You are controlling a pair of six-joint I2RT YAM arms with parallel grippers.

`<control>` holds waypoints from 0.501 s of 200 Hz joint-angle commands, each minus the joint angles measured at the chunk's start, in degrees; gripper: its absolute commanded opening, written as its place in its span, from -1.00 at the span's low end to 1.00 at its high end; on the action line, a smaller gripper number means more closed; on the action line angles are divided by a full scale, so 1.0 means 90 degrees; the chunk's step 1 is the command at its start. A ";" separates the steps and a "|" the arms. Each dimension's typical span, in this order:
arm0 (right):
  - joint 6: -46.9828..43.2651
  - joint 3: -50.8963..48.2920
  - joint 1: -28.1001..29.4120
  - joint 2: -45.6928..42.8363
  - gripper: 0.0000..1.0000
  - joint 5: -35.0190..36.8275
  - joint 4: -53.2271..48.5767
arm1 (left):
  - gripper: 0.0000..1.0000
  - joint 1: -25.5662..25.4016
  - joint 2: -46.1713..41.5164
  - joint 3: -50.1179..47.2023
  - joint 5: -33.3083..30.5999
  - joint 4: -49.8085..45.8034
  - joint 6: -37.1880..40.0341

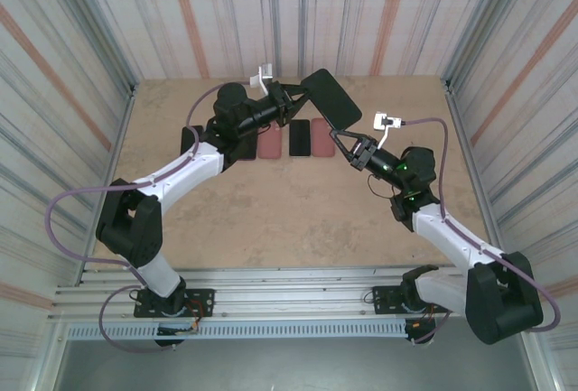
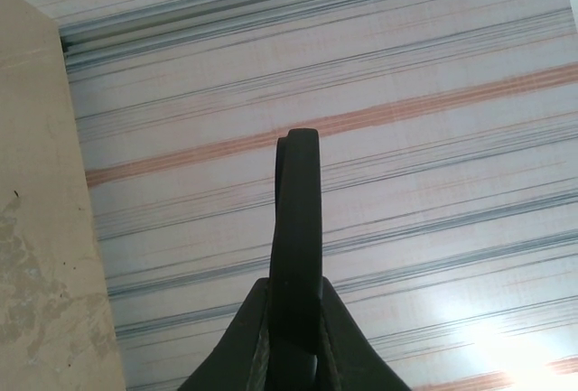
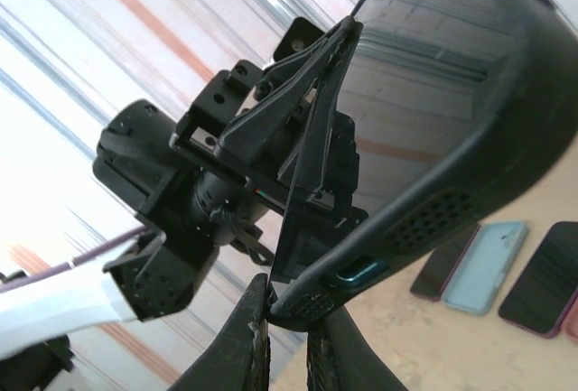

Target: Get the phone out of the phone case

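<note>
The black phone case (image 1: 330,97) with the phone in it hangs in the air over the far middle of the table. My left gripper (image 1: 291,95) is shut on its far end. Seen edge-on in the left wrist view, the phone (image 2: 296,219) stands upright between the left gripper's (image 2: 296,299) fingers. My right gripper (image 1: 350,145) is shut on the case's lower corner (image 3: 316,299). In the right wrist view the right gripper (image 3: 287,311) pinches the thick rubber rim of the case (image 3: 452,201). There the thin glass screen (image 3: 406,75) stands slightly away from the rim.
Several other phones and cases lie in a row on the tan table: a pinkish case (image 1: 269,144), a black phone (image 1: 300,138) and a reddish one (image 1: 321,136). The right wrist view has a light blue case (image 3: 483,265) between dark phones (image 3: 545,287). Striped walls enclose the table.
</note>
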 commanded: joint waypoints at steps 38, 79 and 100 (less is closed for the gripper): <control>-0.1258 0.0198 -0.0498 -0.0018 -0.93 -0.0083 -0.1543 | -1.00 -0.0095 -0.0517 0.0070 0.0515 0.0788 -0.0524; -0.0999 0.0215 -0.0717 0.0022 -0.93 -0.0201 -0.1266 | -1.00 -0.0126 -0.0563 0.0094 0.0583 0.0680 -0.0357; -0.0894 0.0234 -0.0723 0.0009 -0.87 -0.0296 -0.1155 | -1.00 -0.0087 -0.0604 0.0139 0.0639 0.0421 0.0014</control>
